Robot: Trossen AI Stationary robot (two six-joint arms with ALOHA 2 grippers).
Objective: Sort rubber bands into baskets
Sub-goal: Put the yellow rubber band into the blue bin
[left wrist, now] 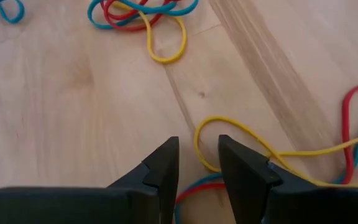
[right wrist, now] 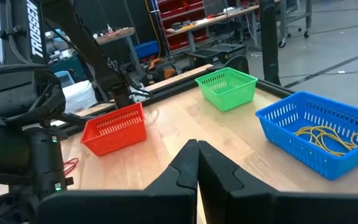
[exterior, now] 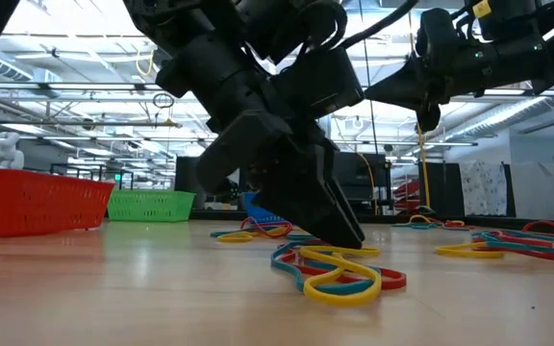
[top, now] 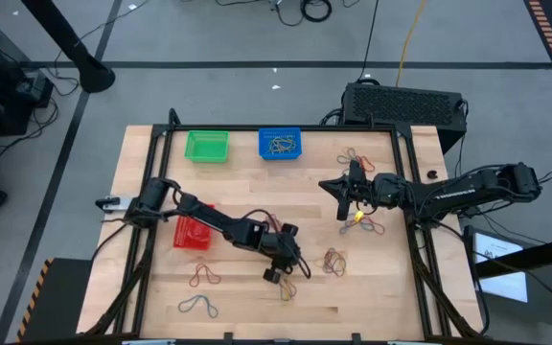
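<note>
My left gripper is open and low over a tangle of yellow, red and blue rubber bands. Its fingertips stand on either side of a yellow band's loop. My right gripper is shut, raised above the table's right half, with nothing showing between its fingers. The green basket and the blue basket stand at the far edge. The blue one holds yellow bands. The red basket stands beside my left arm. My left gripper comes slanting down from the table's left side, and its fingertips reach down to the tangle on the table. A strand of the yellow band lies in the gap between the fingers. I cannot tell whether they touch it.
More band tangles lie on the wood at the far right, under my right gripper, at mid right and near the front left. A black box stands behind the table's far right corner.
</note>
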